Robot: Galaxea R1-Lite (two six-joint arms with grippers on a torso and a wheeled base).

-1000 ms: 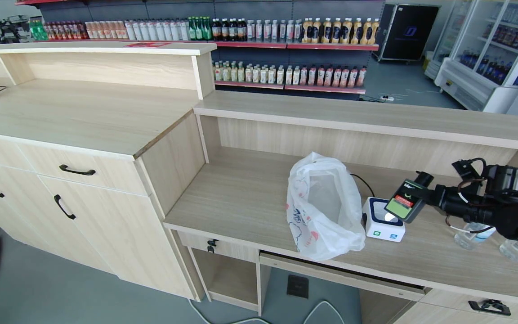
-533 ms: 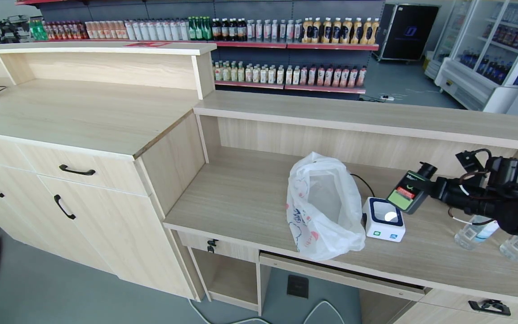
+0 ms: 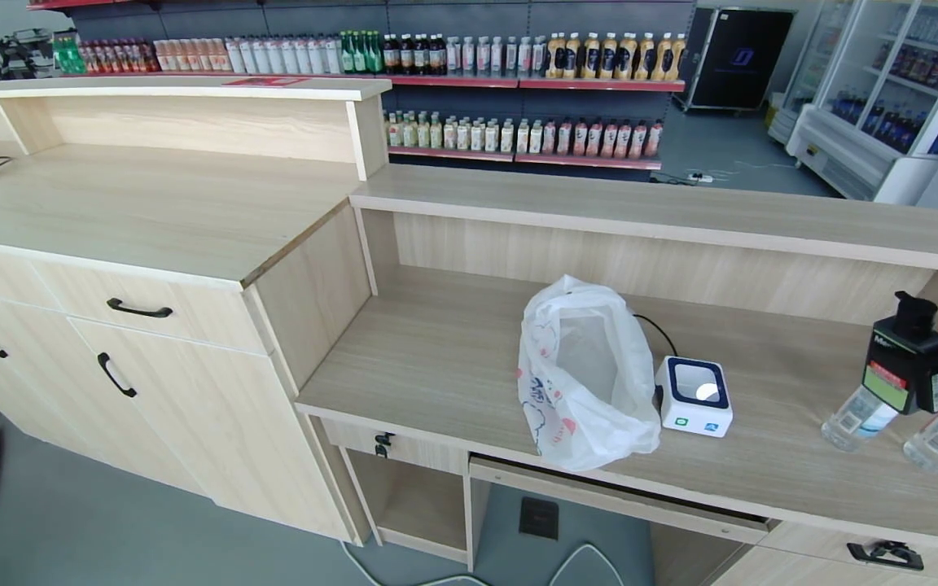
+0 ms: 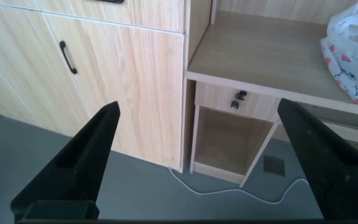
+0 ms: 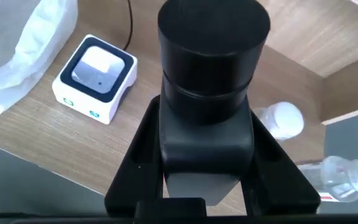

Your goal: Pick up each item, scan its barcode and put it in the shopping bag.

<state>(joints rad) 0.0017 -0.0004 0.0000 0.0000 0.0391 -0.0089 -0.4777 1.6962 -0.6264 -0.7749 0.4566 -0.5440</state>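
Nearest, high before the desk (image 3: 453, 358) front: left pincer (image 4: 197, 162), fingers spread wide, empty, facing the cabinet doors (image 4: 135, 93). Next, at the desk's right end: right pincer (image 5: 207, 171) clamped on the dark bottle (image 3: 902, 358), held upright above the desk, cap up, long axis vertical, label toward the head camera. Just beside and below it: clear water bottles (image 3: 852, 419), two, standing on the desk, not yet handled. Farther toward the robot's left: white scanner (image 3: 695, 399), window up, well apart from the held bottle. Immediately past it on the same side: shopping bag (image 3: 583, 382), mouth open upward, close against the scanner, contact not discernible. Governing relation for the coming move, as judged: bag leftward of the held bottle with the scanner between, hence a carry across the scanner and a lowering into the open mouth; right arm plainly the nearer and already loaded, left arm well apart and high. Compared with one second ago: bottle then tilted just over the scanner window, now drawn back rightward and stood upright; bag, scanner and water bottles unmoved.
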